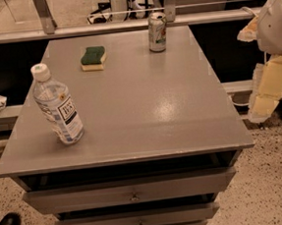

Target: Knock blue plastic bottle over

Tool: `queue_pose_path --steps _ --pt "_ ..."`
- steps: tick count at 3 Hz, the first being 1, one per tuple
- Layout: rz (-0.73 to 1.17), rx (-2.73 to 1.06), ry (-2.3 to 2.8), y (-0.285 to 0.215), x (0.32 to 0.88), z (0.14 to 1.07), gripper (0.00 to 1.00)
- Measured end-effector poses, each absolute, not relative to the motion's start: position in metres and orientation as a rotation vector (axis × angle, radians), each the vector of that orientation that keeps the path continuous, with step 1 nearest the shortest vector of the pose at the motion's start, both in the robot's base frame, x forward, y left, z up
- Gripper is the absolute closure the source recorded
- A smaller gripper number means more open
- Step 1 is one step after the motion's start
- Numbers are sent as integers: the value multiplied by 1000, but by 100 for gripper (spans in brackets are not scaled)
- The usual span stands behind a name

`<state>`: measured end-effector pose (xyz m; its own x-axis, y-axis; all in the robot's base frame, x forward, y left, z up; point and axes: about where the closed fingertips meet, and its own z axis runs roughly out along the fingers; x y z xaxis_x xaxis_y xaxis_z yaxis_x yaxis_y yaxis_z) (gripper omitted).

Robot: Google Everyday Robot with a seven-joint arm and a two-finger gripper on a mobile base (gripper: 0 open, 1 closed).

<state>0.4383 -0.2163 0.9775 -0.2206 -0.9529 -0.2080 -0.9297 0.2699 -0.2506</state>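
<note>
- The blue plastic bottle (57,106) stands on its base near the front-left corner of the grey cabinet top (145,109), white cap up, not yet toppled.
- The gripper (268,92) hangs just off the cabinet's right edge, well apart from the bottle — whether it is wide or narrow cannot be told from this angle.
- A silver-green can (157,31) stands at the back edge and a green sponge (93,57) lies at the back left; neither seems to block a straight path from gripper to bottle.
- The step in hand looks to be the approach: the arm must cross the top from right to left.
- A push would likely work best high up, near the cap — a low contact may only slide the bottle.
- With the bottle close to the left edge, a gentle nudge seems wiser than a hard swipe, lest it roll off.
</note>
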Motion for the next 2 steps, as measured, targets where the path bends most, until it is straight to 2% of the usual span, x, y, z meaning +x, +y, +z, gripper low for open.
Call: queue_pose_path --steps 2 --pt "-48 -1696 2201 -206 441 972 0"
